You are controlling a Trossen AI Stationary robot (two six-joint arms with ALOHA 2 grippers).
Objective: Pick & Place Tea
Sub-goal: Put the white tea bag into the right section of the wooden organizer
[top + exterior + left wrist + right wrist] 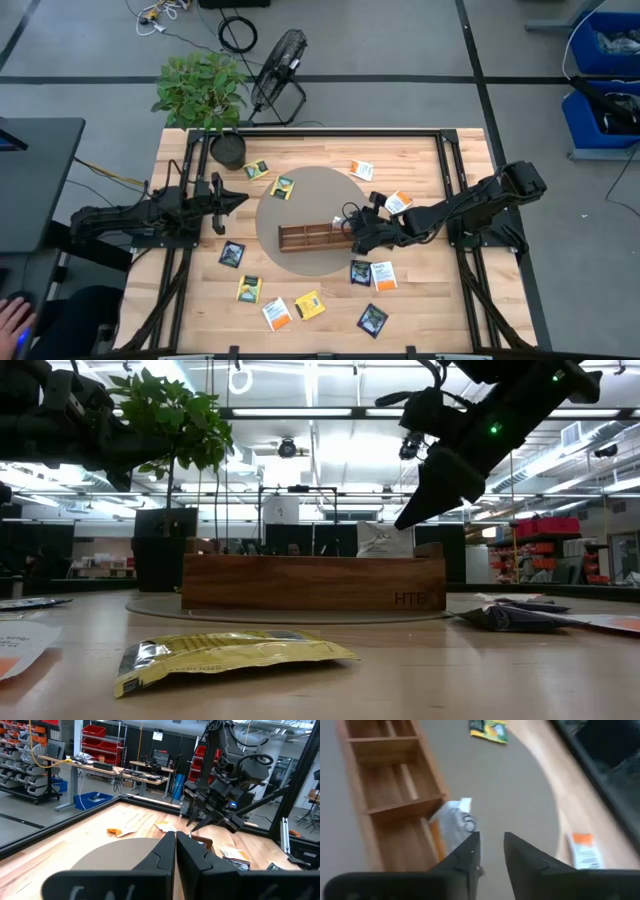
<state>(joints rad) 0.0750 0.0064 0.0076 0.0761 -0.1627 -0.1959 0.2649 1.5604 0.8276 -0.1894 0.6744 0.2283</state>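
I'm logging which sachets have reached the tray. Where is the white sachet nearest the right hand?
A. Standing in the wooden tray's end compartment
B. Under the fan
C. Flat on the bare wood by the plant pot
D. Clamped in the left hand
A: the white sachet stands tilted in the end compartment of the wooden tray, just ahead of the right hand, whose fingers are parted and off it.

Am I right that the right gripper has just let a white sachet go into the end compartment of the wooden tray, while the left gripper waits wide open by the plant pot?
Not quite: the left gripper is shut, its fingers pressed together in the left wrist view. The rest holds: the right gripper stands open just above a white sachet propped in the end compartment of the wooden tray, and the left arm waits near the plant pot.
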